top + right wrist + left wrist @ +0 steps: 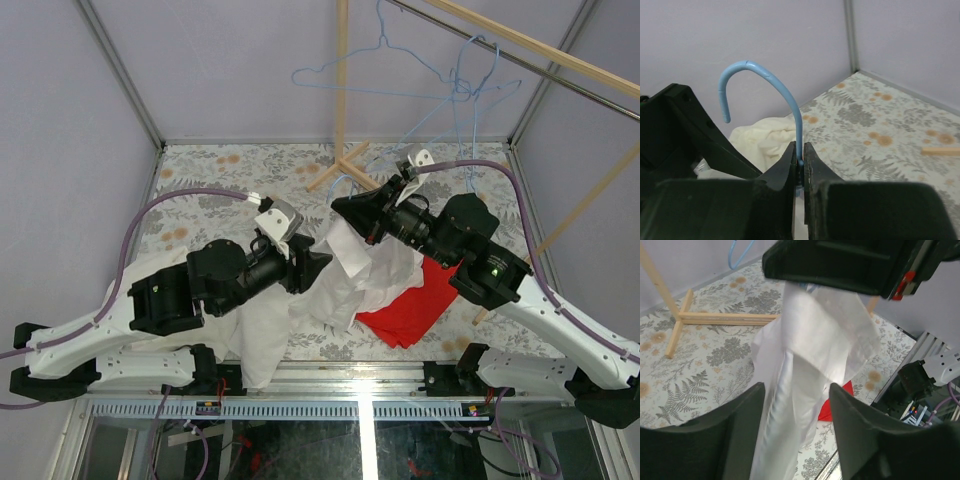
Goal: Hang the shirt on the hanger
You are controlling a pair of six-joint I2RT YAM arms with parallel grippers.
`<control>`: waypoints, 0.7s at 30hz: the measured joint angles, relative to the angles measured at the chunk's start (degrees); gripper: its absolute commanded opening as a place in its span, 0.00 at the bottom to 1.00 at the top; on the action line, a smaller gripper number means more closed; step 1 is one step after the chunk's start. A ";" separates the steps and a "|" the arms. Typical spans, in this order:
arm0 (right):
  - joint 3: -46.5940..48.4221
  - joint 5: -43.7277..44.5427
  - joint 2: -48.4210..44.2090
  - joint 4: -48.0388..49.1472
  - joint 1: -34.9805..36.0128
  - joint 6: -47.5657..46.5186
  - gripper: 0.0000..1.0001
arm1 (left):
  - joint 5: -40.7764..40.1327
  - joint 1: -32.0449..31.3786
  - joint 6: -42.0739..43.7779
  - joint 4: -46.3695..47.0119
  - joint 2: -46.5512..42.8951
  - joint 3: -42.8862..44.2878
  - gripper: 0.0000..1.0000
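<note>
The white shirt (350,258) hangs in a bunch between the two grippers, above the table. In the left wrist view the shirt (815,330) drops from the right gripper's black body down through the gap of my left gripper (796,387). Its fingers stand open on either side of the fabric, not pinching it. My left gripper (318,268) sits around the cloth. My right gripper (800,146) is shut on the straight neck of a light blue wire hanger (790,95), its hook curving up and left. The rest of the hanger is hidden below the fingers. The right gripper (345,212) is above the shirt.
A red cloth (410,312) lies on the floral table under the right arm. A cream garment (767,137) lies behind the left arm. A wooden rack (342,100) with spare blue hangers (460,80) stands at the back, its cross foot (715,317) on the table.
</note>
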 measured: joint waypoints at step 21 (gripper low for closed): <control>14.95 19.71 3.41 -9.94 0.00 -10.03 0.00 | -20.33 0.00 0.13 -3.06 -16.90 -6.64 0.81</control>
